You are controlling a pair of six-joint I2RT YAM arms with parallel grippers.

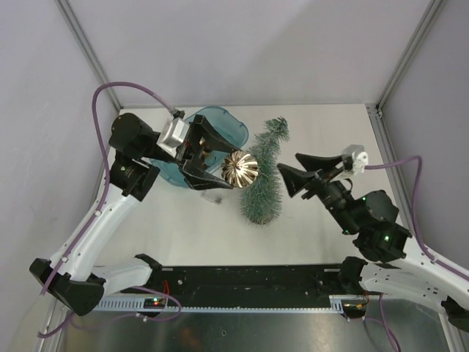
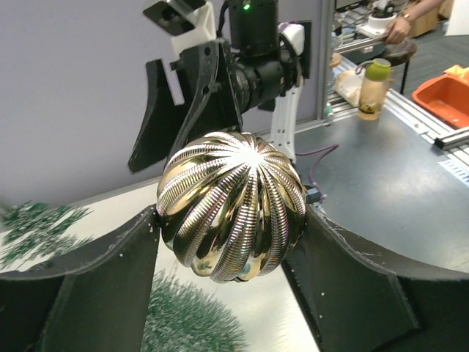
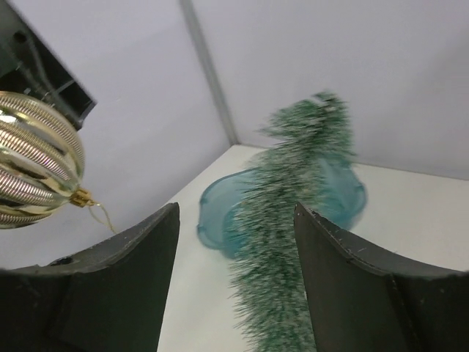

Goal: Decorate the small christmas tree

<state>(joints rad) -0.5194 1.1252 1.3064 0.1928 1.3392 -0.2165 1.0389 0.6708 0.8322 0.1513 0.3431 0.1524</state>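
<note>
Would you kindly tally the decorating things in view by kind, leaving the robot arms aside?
gold ribbed bauble: 1
small christmas tree: 1
teal tub: 1
Total: 3
The left claw hides part of the tub's inside, so anything lying there goes uncounted.
</note>
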